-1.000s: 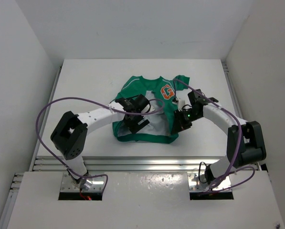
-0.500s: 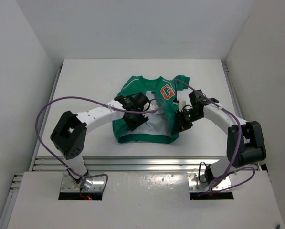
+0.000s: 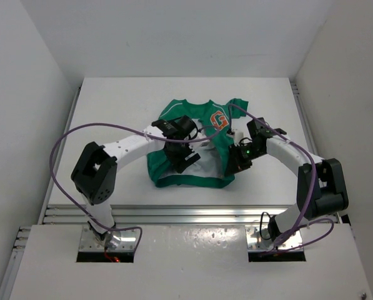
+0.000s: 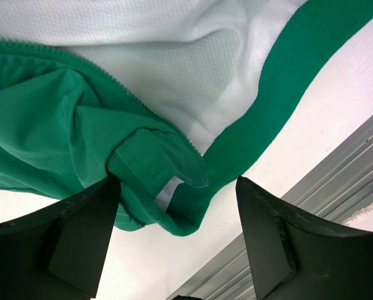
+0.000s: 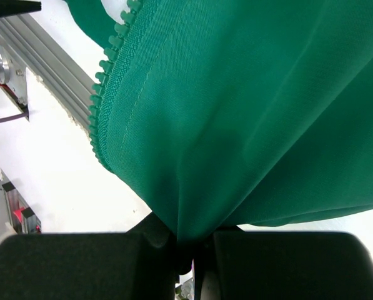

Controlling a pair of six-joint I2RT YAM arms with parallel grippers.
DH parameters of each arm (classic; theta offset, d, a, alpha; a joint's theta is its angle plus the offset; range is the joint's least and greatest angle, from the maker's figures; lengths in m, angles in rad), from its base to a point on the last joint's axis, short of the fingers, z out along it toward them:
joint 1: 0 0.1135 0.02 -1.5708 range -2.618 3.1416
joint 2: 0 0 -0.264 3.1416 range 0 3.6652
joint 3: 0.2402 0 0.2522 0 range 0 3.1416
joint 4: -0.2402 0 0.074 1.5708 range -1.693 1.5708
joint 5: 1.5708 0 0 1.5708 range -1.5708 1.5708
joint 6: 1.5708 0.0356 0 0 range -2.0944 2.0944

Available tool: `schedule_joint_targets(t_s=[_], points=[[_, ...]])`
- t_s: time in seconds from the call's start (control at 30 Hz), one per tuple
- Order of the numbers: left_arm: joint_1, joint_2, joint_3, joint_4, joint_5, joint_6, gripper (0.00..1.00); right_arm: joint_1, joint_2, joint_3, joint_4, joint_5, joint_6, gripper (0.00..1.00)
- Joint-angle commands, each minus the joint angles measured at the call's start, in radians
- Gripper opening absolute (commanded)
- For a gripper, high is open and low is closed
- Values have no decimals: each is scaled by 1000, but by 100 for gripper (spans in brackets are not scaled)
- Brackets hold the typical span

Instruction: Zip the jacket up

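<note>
Green jacket (image 3: 187,114), dimpled mesh lining (image 4: 192,69) (pale), toothed zipper edge (image 5: 104,94)

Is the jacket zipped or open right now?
Open. The jacket front lies spread, its pale lining exposed, and a zipper teeth edge hangs unjoined.

The 2 dark fingers (image 4: 80,231) stand wide apart at the bottom edge, gripping nothing. Between them lies a folded corner of the green jacket (image 4: 61,125), bunched right against 1 finger. Above it spreads pale mesh lining (image 4: 174,75), edged by zipper teeth (image 4: 111,78). White counter (image 4: 336,119) and a metal rail (image 4: 323,187) show beyond.
</note>
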Motion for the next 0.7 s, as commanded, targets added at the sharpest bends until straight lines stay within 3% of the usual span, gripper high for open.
schedule_joint_targets(t_s=[0.0, 0.57, 0.67], points=[[15, 21, 78, -38, 19, 10, 80, -1, -3, 3, 3, -12, -14, 0], [55, 122, 150, -93, -25, -51, 61, -10, 4, 6, -7, -8, -14, 0], [64, 131, 161, -93, 1, -51, 49, -10, 3, 3, -4, -5, -13, 0]])
